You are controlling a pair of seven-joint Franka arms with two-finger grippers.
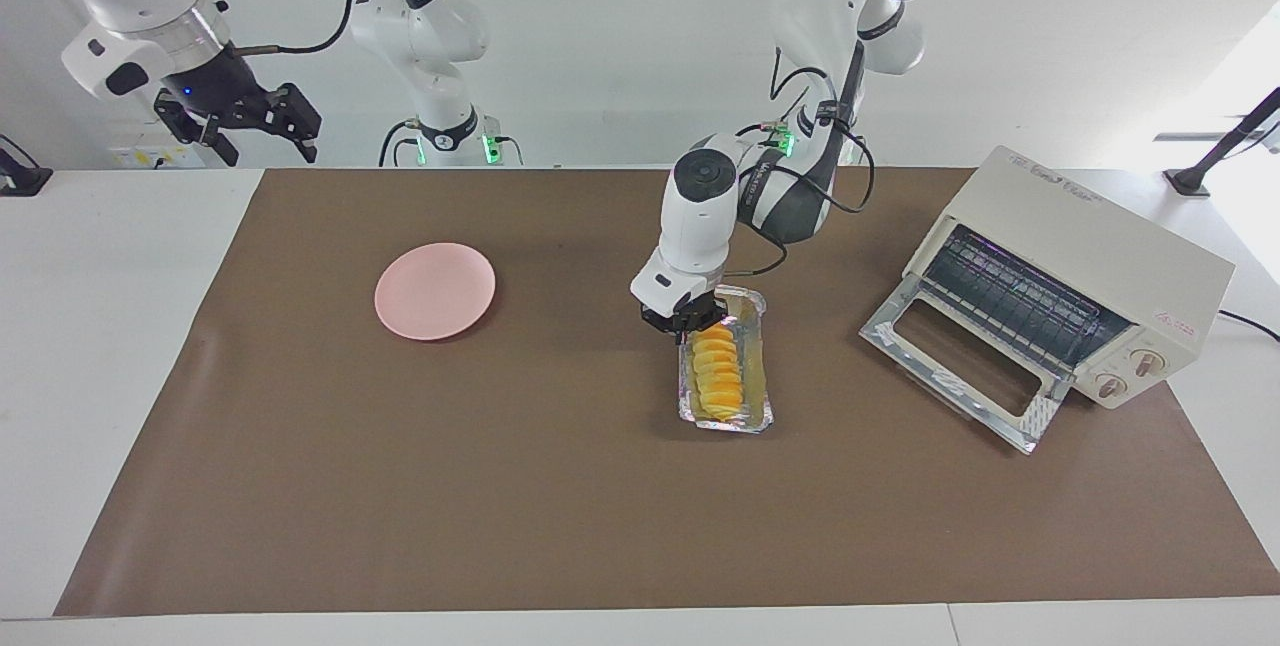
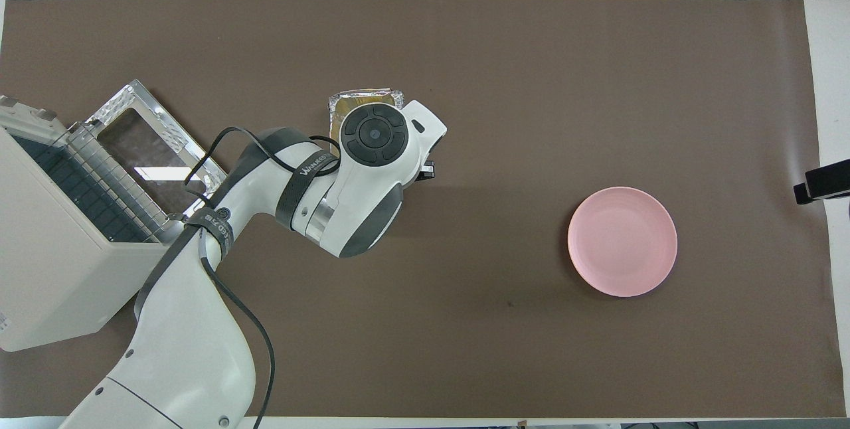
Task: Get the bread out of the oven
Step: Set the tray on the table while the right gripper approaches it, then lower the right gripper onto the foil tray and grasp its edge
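The bread point(image 1: 720, 371), a yellow-orange ridged loaf, lies in a silver foil tray point(image 1: 752, 404) on the brown mat, outside the oven. My left gripper point(image 1: 692, 324) is down at the end of the tray and loaf nearer to the robots. In the overhead view the left wrist covers the loaf, and only the tray's farther end point(image 2: 365, 94) shows. The cream-white oven point(image 1: 1090, 256) stands at the left arm's end of the table with its glass door point(image 1: 960, 356) dropped open and its rack bare. My right gripper point(image 1: 245, 121) waits raised and open, above the right arm's end of the table.
A pink plate point(image 1: 435, 291) lies bare on the mat toward the right arm's end, also in the overhead view point(image 2: 623, 241). The oven point(image 2: 60, 269) and its open door point(image 2: 143, 143) lie beside the left arm.
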